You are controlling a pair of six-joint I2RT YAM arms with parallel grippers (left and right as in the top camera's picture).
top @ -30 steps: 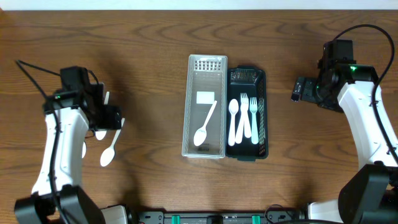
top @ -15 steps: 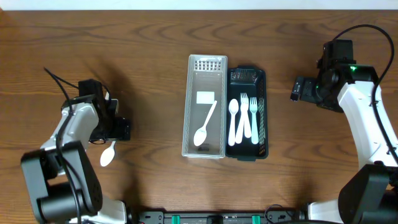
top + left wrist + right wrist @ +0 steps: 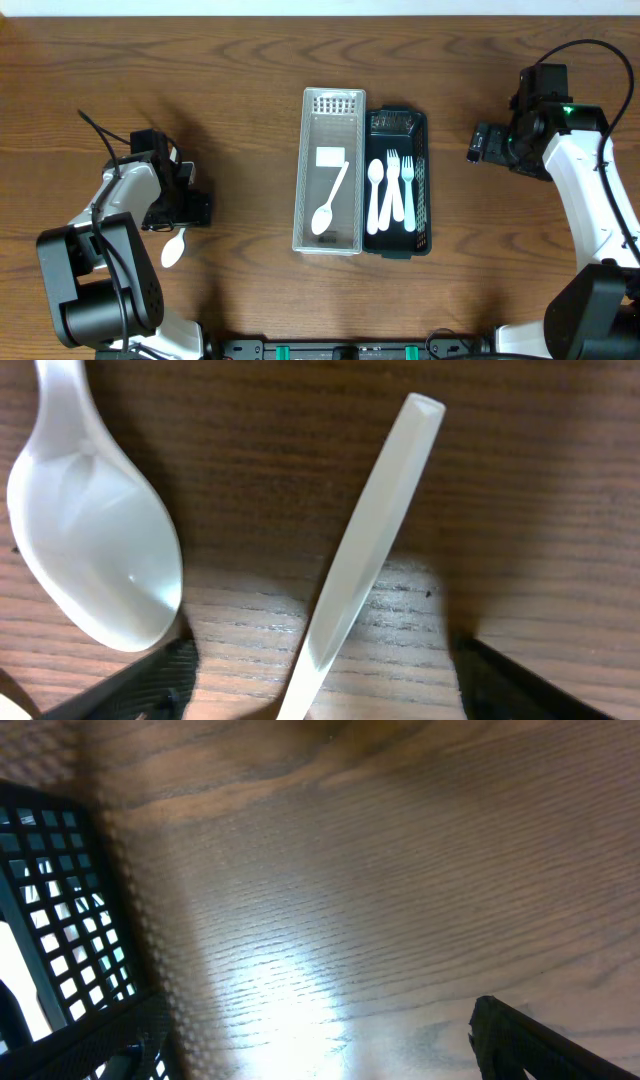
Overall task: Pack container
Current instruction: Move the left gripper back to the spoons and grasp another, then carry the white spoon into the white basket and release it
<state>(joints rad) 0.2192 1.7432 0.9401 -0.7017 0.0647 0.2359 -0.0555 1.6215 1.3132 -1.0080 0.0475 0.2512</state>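
Three white plastic spoons lie on the wooden table at the left. In the left wrist view one spoon's bowl (image 3: 92, 550) lies beside another spoon's handle (image 3: 365, 540). My left gripper (image 3: 320, 685) is open and low over the table, and that handle lies between its fingers. In the overhead view the left gripper (image 3: 187, 206) covers most of the spoons; one bowl (image 3: 173, 248) shows below it. A clear container (image 3: 312, 150) holds one white spoon (image 3: 329, 202). A black basket (image 3: 422, 180) beside it holds a spoon and two forks (image 3: 400, 185). My right gripper (image 3: 479, 143) is open and empty.
The right wrist view shows bare wood between the open fingers (image 3: 310, 1050) and the black basket's mesh wall (image 3: 50, 890) at the left. The two containers stand side by side at the table's middle. Cables trail from both arms.
My left arm has swung down and to the right and come low over the three spoons. The right arm and the containers have not moved.
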